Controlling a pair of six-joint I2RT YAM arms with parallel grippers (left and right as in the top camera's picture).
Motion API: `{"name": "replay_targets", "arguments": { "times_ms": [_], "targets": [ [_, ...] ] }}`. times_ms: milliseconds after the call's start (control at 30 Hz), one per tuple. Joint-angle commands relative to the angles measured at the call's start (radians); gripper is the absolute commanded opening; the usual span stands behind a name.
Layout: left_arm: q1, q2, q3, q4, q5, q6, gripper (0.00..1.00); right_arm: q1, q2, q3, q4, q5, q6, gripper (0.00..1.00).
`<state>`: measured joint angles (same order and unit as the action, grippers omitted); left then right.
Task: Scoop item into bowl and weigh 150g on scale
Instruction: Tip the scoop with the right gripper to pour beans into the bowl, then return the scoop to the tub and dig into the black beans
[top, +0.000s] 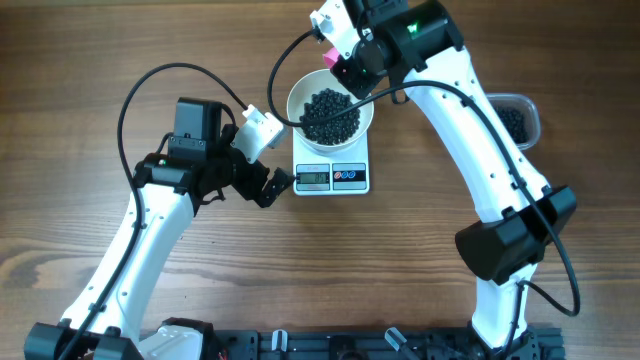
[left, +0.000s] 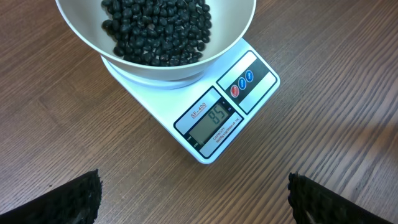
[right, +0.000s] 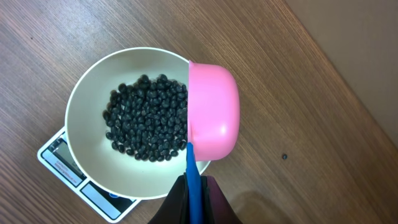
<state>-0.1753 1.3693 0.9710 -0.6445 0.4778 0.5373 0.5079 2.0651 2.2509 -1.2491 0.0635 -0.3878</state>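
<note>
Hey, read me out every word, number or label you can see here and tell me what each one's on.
"SF-400": printed on the scale, just above its LCD display.
"85": on the LCD display.
Fine print below the LCD display: too small to read.
Marks on the red and blue buttons: too small to read.

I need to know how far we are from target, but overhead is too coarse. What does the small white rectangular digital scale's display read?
Observer: Left wrist view: the grey display on the scale reads 85.
Operator: Is the scoop tipped out?
Observer: The pink plastic scoop, its blue handle in the shut right gripper, lies tipped over the rim of the round white bowl; its inside is hidden.
Operator: Left gripper holding anything?
Observer: No. The left gripper is open, only wooden tabletop between its black pads.
</note>
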Motion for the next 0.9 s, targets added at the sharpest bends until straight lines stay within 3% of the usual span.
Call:
{"name": "replay_targets", "arguments": {
  "times_ms": [0,133,367,667,867],
  "targets": [
    [0.003,0.002,-0.004,0.000,0.019,0.005,1.00,-0.005,-0.033,0.023,0.003,-0.021,-0.001,0.04],
    [0.003,0.002,-0.004,0.000,0.019,0.005,1.00,-0.046,-0.033,0.023,0.003,-0.080,0.027,0.04],
    [0.003,0.002,-0.004,0.001,0.019,0.005,1.00,-0.260,-0.069,0.023,-0.041,-0.206,0.140,0.04],
    [0.003,0.002,-0.004,0.000,0.019,0.005,1.00,-0.518,-0.060,0.014,-0.293,-0.164,0.208,0.04],
    [0.003,0.002,-0.004,0.000,0.019,0.005,1.00,-0.616,-0.052,-0.069,-0.326,-0.060,0.224,0.04]
  ]
}}
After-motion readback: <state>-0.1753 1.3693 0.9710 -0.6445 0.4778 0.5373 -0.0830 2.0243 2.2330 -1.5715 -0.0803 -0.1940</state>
